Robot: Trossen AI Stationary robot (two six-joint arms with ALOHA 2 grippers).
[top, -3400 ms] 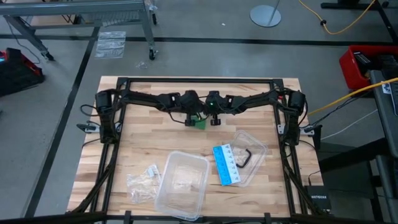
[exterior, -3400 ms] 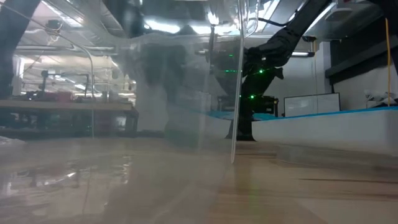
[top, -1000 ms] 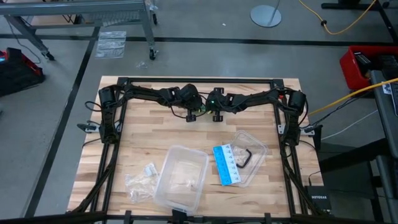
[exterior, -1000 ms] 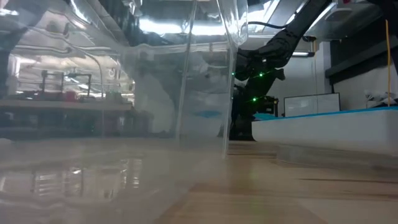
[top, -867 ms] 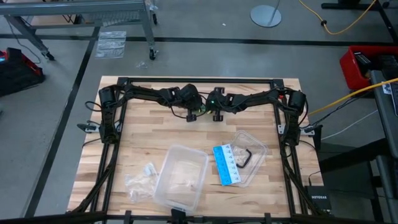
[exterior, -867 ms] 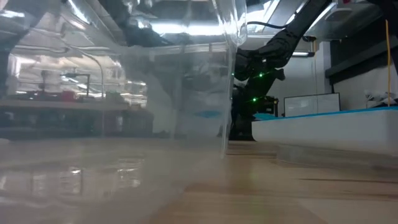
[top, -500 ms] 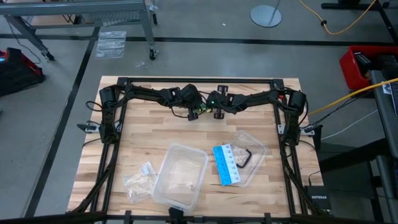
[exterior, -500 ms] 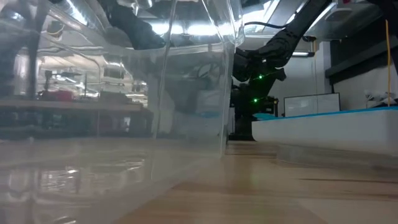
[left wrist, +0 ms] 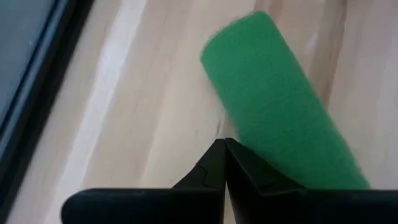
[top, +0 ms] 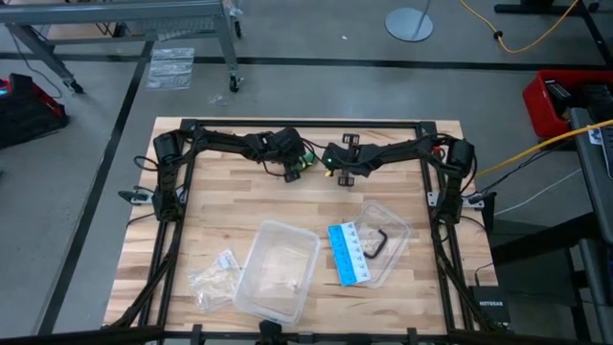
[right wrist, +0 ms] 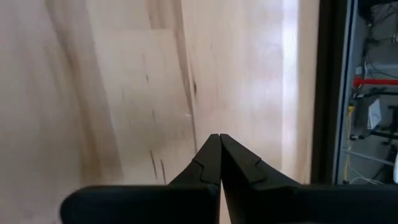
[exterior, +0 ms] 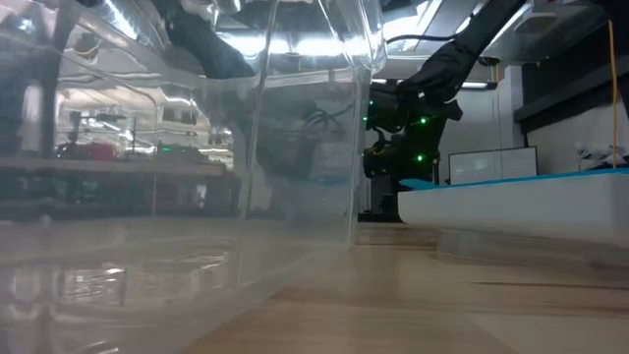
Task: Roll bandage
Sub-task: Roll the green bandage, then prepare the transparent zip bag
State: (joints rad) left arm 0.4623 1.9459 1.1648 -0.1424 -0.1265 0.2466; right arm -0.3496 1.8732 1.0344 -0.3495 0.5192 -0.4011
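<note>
Right hand (top: pixel 342 178) drew back from bandage (left wrist: pixel 280 118); no writing legible

My right hand (top: pixel 330 173) has drawn away from the bandage (top: pixel 300 163) and moved to the right over the tabletop. My left hand (top: pixel 295 173) has pulled back left, the bandage now a small roll beside it.

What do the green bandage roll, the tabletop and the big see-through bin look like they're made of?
The bandage: soft matte fabric, apparently; fuzzy, no shine, rolled into a cylinder. The tabletop: light wood, probably butcher block; joined strips and grain show, with a slight sheen. The bin: clear, glossy, seemingly rigid plastic; the wood shows through it and its walls catch reflections in the low view.
</note>
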